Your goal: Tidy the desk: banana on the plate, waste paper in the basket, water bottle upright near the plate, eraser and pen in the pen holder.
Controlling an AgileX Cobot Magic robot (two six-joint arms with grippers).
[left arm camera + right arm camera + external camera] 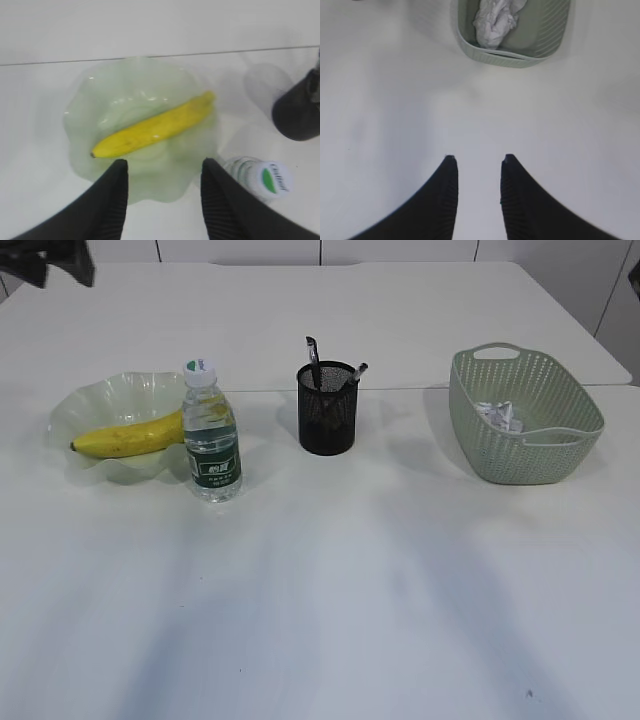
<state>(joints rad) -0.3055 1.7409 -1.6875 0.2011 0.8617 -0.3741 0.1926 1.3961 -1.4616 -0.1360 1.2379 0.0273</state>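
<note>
White bench [330,570] carries everything; banana [130,437] lies in the pale green plate [85,400]; water bottle [211,435] stands upright touching the plate's rim; black mesh pen holder [327,410] holds a pen [313,358]; crumpled waste paper [500,416] sits in the basket [540,455]; left gripper [164,167] jaws stand apart, empty, above the plate; right gripper [478,162] jaws narrowly parted, empty.

Office-like white desk [330,580], pen holder [327,410]
</note>
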